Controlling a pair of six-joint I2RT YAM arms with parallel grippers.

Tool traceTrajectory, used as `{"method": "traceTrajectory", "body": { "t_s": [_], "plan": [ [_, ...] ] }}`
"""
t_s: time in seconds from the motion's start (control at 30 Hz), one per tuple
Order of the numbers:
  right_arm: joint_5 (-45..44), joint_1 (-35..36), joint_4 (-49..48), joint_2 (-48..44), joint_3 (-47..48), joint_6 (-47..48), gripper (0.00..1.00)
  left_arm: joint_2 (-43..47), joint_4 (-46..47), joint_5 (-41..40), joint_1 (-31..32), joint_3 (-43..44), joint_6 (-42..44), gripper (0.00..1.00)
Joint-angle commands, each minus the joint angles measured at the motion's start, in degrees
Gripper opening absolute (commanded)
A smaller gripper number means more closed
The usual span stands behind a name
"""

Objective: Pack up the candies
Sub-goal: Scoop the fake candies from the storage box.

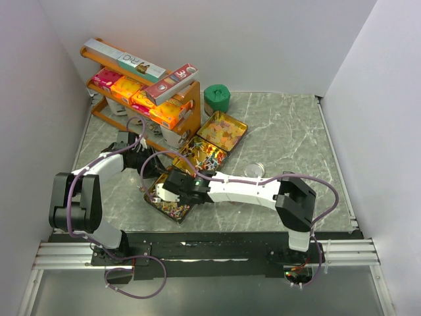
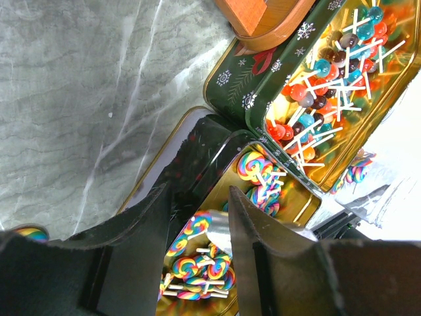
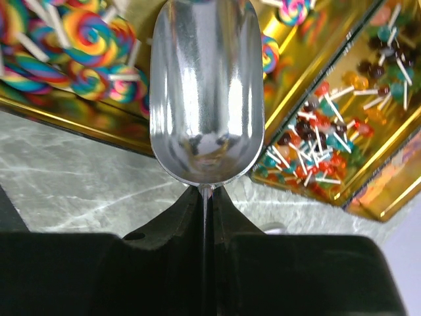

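Observation:
The candies are small lollipops and flat pieces in three gold tins. Rainbow swirl ones point(image 3: 66, 46) fill the near tin point(image 1: 160, 203), red and blue ones point(image 2: 329, 72) the middle tin point(image 1: 204, 155), orange-yellow ones point(image 1: 223, 130) the far tin. My right gripper point(image 3: 207, 197) is shut on the thin handle of a silver scoop point(image 3: 207, 92). The scoop is empty and held over the near tin's rim. My left gripper point(image 2: 197, 210) is open, its tips on either side of the near tin's dark wall point(image 2: 200, 155), above the swirl lollipops point(image 2: 197, 270). A bit of the scoop point(image 2: 220, 237) shows between its fingers.
A wooden rack point(image 1: 191, 108) with orange and pink boxes stands at the back left, right behind the tins. A green object point(image 1: 216, 99) sits beside it. A clear round glass point(image 1: 253, 171) stands right of the middle tin. White walls close in left, back and right.

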State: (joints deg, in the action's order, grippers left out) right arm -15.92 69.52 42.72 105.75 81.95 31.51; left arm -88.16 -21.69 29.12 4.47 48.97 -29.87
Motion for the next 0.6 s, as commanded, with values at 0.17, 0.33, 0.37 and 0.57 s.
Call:
{"method": "traceTrajectory", "body": {
  "t_s": [0.17, 0.33, 0.37, 0.57],
  "plan": [
    [7.9, 0.5, 0.4, 3.0, 3.2, 0.0, 0.00, 0.8, 1.0, 1.4, 0.2, 0.2, -0.6, 0.44],
    [11.4, 0.4, -1.8, 4.3, 3.3, -0.7, 0.00, 0.7, 0.7, 1.2, 0.2, 0.2, -0.5, 0.43],
    [12.0, 0.5, -1.9, 4.9, 3.5, -0.9, 0.00, 0.6, 0.7, 1.2, 0.2, 0.2, -0.6, 0.43],
    [17.1, 0.4, 1.1, 8.5, 9.4, -4.4, 0.00, 0.8, 0.2, 1.0, 0.2, 0.0, -1.2, 0.42]
  ]
}}
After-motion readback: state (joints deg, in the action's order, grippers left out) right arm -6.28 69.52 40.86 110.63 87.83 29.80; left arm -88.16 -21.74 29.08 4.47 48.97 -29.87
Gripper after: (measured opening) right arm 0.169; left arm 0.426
